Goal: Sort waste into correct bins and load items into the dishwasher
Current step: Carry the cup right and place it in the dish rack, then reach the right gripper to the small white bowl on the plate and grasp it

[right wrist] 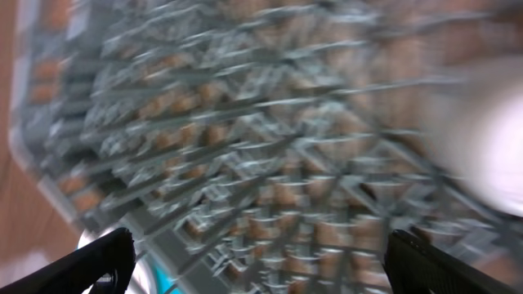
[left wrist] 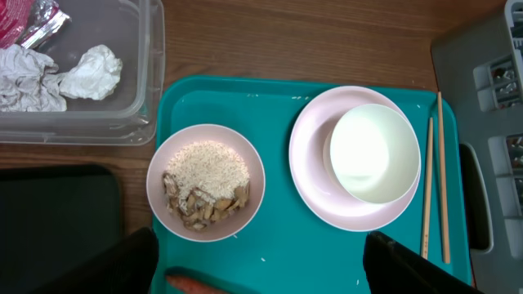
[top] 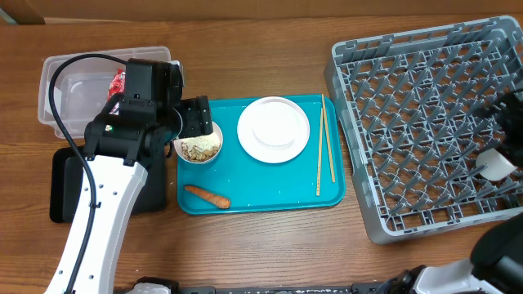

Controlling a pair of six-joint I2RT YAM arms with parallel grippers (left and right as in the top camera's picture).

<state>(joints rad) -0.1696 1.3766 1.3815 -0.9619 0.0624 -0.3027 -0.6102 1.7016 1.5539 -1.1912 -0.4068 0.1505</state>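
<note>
Left gripper (left wrist: 260,253) spread above teal tray (left wrist: 278,106); scrap bowl (left wrist: 206,181) near

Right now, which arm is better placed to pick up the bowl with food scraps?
Left. The left gripper hangs open close over the bowl of scraps on the teal tray; the right gripper is away over the dish rack.

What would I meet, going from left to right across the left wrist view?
The clear plastic tub → bowl of food scraps → white plate carrying an empty bowl → chopsticks → grey dish rack.
</note>
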